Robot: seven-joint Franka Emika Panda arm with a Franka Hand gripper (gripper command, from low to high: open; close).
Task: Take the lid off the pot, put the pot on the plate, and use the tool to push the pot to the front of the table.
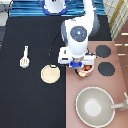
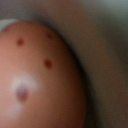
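Gripper (image 1: pixel 80 65) sits low over the pot (image 1: pixel 85 70) on the stove (image 1: pixel 100 75), hiding most of it; can't tell whether it grips anything. Big grey sink (image 1: pixel 94 105) toward exterior view's bottom. Flat round cream plate (image 1: pixel 50 74) and slotted spatula (image 1: pixel 24 57) lie on the black table (image 1: pixel 25 100).

Striped blue cloth (image 1: pixel 30 7), perhaps, behind black table (image 1: pixel 30 35).

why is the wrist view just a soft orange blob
Wrist view: the camera sits so close to a reddish ball that everything is out of focus. Exterior view: evenly lit, and the gripper is down over the pot, hiding most of it.
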